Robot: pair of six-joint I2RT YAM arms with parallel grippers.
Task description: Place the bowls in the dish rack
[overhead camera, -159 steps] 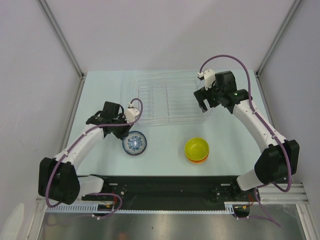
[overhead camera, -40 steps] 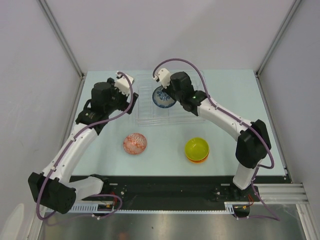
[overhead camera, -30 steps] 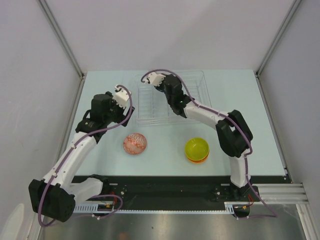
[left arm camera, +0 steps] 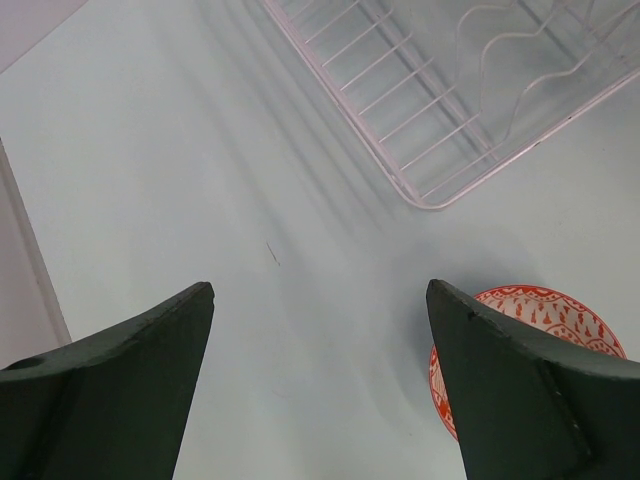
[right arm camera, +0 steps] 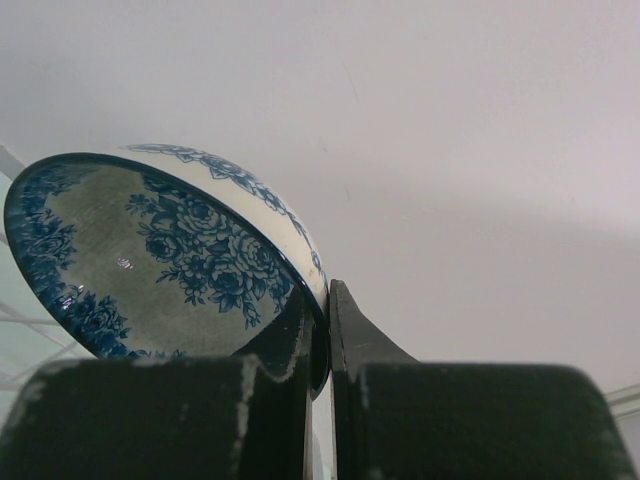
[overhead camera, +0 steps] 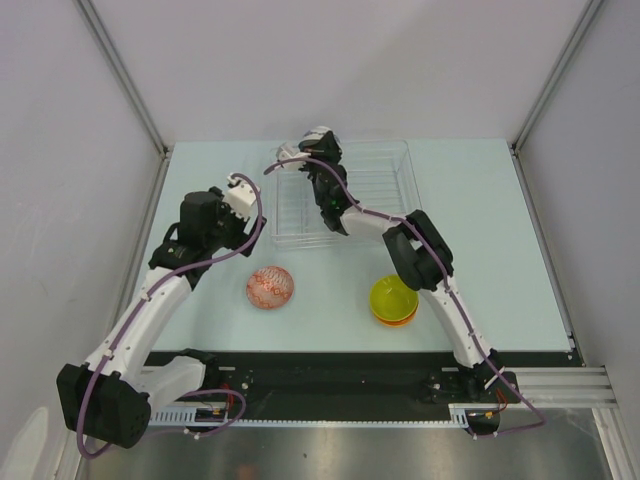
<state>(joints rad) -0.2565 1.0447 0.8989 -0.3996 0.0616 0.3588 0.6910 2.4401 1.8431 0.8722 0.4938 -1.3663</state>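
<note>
A blue-flowered bowl (right arm camera: 170, 250) is held by its rim, which is clamped between the right fingers (right arm camera: 352, 340). These are pressed together on it. The bowl is tilted on its edge, and its inside is turned toward the wrist camera. A few thin wires of the dish rack (overhead camera: 385, 190) are seen at the lower left edge of that view, below the bowl. From above, the right arm (overhead camera: 420, 250) is stretched over the back left part of the rack. The bowl is seen at the fingertips there, but it cannot be told whether it touches the rack.

In front of the rack's near left corner, a red-patterned bowl (overhead camera: 270, 288) lies on the desk (overhead camera: 480, 230), apart from the rack. Further right, a yellow-green bowl (overhead camera: 393, 293) is stacked inside an orange bowl (overhead camera: 394, 321).

The left fingers (left arm camera: 130, 380) are spread wide apart above bare desk, just beside the left side of the rack. In the left wrist view a corner of the rack is seen at the top right. The red-patterned bowl is partly covered at the lower right by one finger. Its small triangle pattern is shown clearly there, while from above it is only a blur.
</note>
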